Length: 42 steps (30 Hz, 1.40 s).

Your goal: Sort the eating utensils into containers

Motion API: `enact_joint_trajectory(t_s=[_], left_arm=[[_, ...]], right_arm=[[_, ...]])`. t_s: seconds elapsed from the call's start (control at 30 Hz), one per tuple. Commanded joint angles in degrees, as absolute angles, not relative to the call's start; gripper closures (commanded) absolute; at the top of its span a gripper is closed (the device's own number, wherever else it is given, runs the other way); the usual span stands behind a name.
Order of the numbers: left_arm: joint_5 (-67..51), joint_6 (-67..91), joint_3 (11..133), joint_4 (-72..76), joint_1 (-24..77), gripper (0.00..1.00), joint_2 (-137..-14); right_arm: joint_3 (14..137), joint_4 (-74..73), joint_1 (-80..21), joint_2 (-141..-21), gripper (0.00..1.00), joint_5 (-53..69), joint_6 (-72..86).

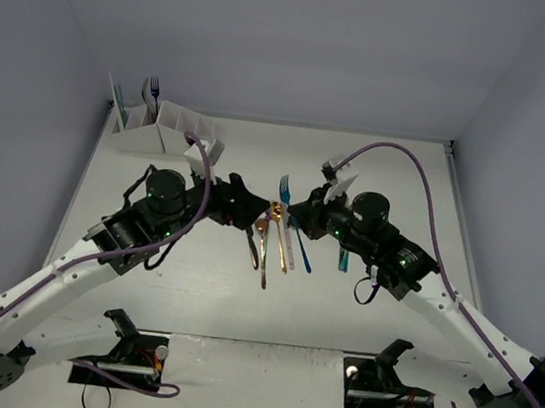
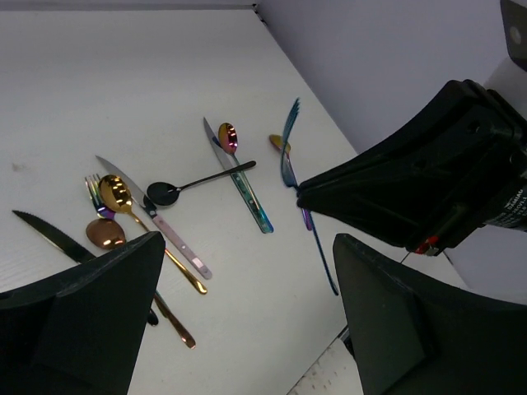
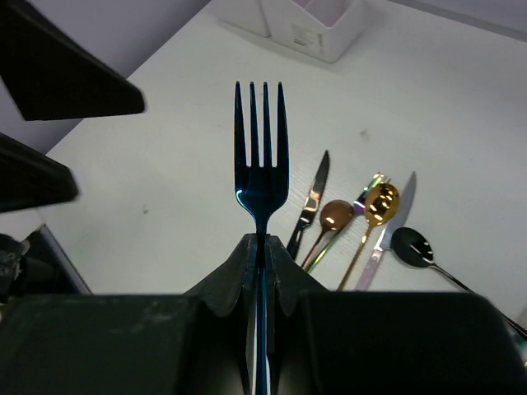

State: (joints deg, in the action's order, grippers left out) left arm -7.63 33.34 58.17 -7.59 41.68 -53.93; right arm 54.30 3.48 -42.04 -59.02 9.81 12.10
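My right gripper [image 1: 297, 211] is shut on a blue fork [image 3: 261, 156], gripped at the neck with its tines sticking out ahead, high above the table. The fork also shows in the left wrist view [image 2: 289, 136]. My left gripper [image 1: 255, 212] is open and empty [image 2: 247, 329], hovering over the loose utensils. On the table lie a black knife [image 3: 309, 206], a copper spoon [image 3: 336, 216], a gold spoon [image 3: 381, 204], a silver knife [image 2: 152, 218], a black spoon [image 2: 193, 184] and an iridescent knife [image 2: 244, 185]. The white rack [image 1: 167, 129] stands at the far left.
The rack holds a blue fork [image 1: 152, 90] and a pale utensil [image 1: 117, 100], standing upright. A teal utensil [image 1: 343, 260] lies under the right arm. The two grippers face each other closely at mid-table. Walls close in the table at the back and both sides.
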Motion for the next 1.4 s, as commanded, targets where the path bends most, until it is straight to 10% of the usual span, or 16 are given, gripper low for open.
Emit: enact_joint_trajectory(t_s=[0.0, 0.23, 0.6, 1.0, 1.37], left_arm=[[-0.17, 27.85, 63.75, -1.67, 46.04, 0.19, -57.64], [1.74, 27.60, 63.99, 2.35, 47.43, 0.30, -61.16], [4.66, 28.08, 64.51, 5.23, 49.66, 1.00, -64.39], [13.29, 19.38, 68.05, -3.43, 45.37, 1.00, -64.25], [2.86, 4.34, 83.80, -8.05, 9.76, 1.00, -76.11]], right_arm=[[56.03, 10.11, -45.21, -58.89, 1.00, 13.25, 11.91], [56.12, 12.14, -47.52, -59.70, 1.00, 13.25, 12.57], [55.76, 12.97, -48.16, -60.65, 1.00, 11.64, 12.57], [53.69, 12.85, -48.03, -60.93, 0.32, 6.59, 12.30], [48.92, 11.51, -46.96, -59.41, 0.25, 2.43, 11.04]])
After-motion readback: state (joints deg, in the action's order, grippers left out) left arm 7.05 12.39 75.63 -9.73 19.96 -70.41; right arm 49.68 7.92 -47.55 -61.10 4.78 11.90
